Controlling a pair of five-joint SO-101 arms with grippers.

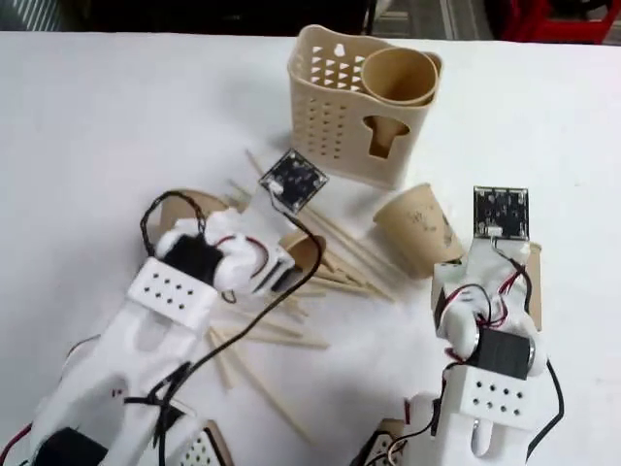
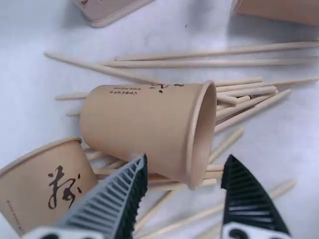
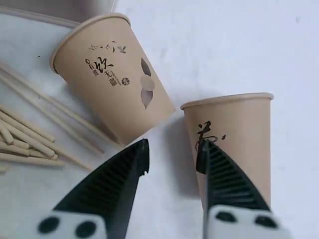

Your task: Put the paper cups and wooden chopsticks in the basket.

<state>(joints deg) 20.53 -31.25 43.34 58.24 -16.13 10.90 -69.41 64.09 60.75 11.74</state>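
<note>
Cup on its side atop chopsticks, just ahead of left gripper, jaws wide. Best, likely: straddle the rim end, close gently lest it crush. Right gripper half-open, another cup beside one finger; basket beyond.

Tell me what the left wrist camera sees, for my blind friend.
The left gripper is open at the rim of a paper cup lying on its side on scattered wooden chopsticks. A second cup is beside it.
</note>
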